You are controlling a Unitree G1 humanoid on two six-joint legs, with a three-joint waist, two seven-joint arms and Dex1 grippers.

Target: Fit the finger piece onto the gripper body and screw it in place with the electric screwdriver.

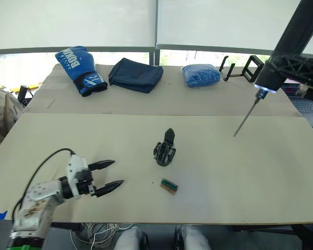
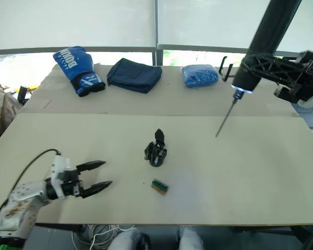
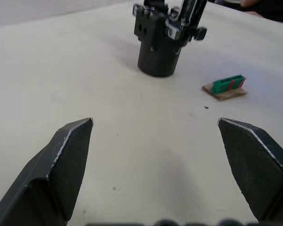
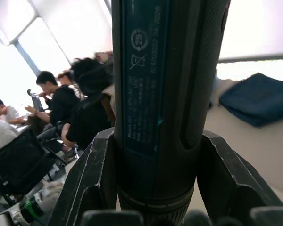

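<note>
The gripper body (image 1: 165, 150) stands on its round base mid-table, with a pointed black finger rising from its top; it is also ahead of the fingers in the left wrist view (image 3: 162, 40). A separate finger piece is out of view. My left gripper (image 1: 110, 174) lies low over the near-left of the table, open and empty, pointing toward the body. At the far right, the electric screwdriver (image 1: 289, 41) hangs tilted above the table with its light on and its thin bit (image 1: 246, 119) pointing down-left. My right gripper (image 2: 250, 61) is shut on the screwdriver's barrel (image 4: 155, 94).
A small green-and-brown block (image 1: 169, 185) lies just in front of the body. Along the back are a blue boxing glove (image 1: 79, 63), a folded dark cloth (image 1: 135, 75), a blue bag (image 1: 201, 75) and a black stand (image 1: 243, 67). Seated people (image 4: 61, 103) show behind.
</note>
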